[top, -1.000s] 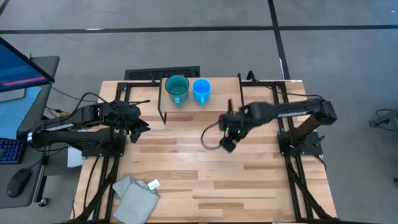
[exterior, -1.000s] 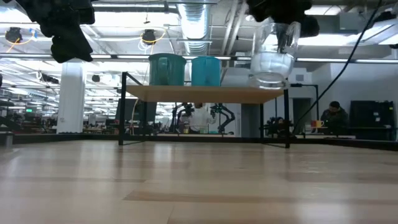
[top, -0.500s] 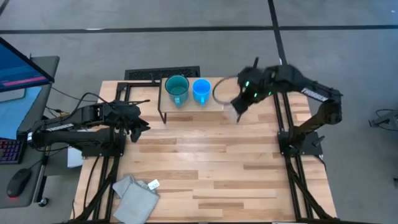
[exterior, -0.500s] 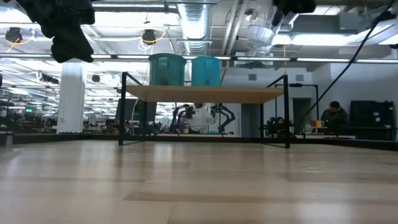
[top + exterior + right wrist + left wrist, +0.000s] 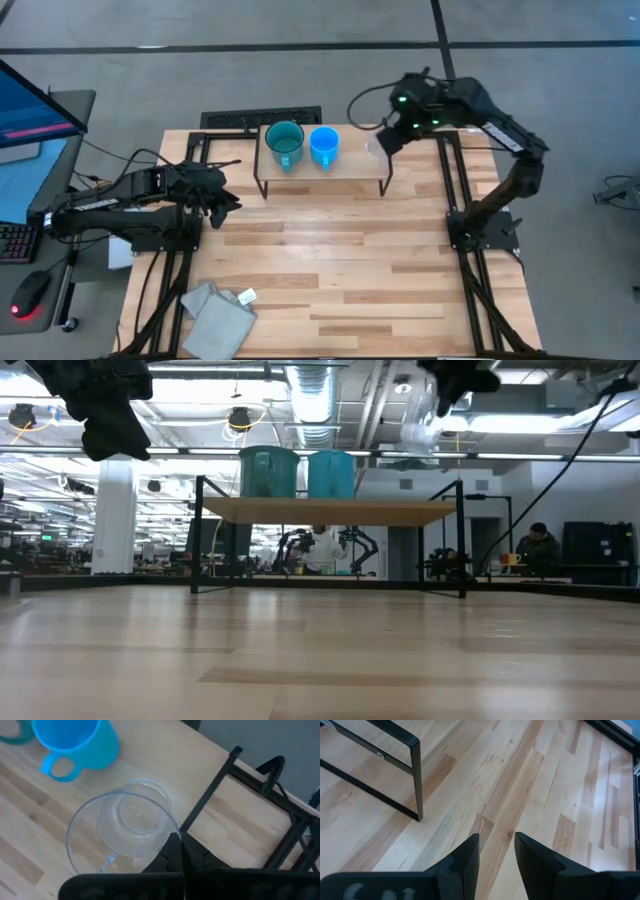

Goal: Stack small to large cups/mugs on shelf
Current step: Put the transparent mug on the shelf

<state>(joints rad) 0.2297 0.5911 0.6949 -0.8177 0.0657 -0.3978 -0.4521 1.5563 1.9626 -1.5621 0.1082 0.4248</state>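
A large teal mug [image 5: 285, 143] and a bright blue mug [image 5: 324, 146] stand upright side by side on the left half of the light-wood shelf [image 5: 350, 175]; both show in the low view, teal [image 5: 268, 472] and blue [image 5: 331, 474]. My right gripper [image 5: 388, 138] is shut on the small clear cup [image 5: 374, 148] high above the shelf's right end [image 5: 440, 512]. My left gripper [image 5: 228, 201] is open and empty above the table, left of the shelf. My right gripper holds the clear cup by its wall at the rim [image 5: 169, 836], on the side nearest the wrist. One dark finger [image 5: 173, 852] lies along the outside of the wall; where the other finger lies I cannot tell. The cup [image 5: 430, 415] is tilted and lifted clear.
A grey folded cloth [image 5: 218, 313] lies near the table's near left corner. The shelf's right half [image 5: 60, 845] is bare wood. Black arm frames stand at both table sides [image 5: 470, 230]. A person sits in the room beyond the table [image 5: 540, 545].
My right gripper has carried the clear cup up and toward the table's far edge, from over the table in front of the shelf to above the shelf's right end, turning as it went. The cup has gone from hanging upright to tilted.
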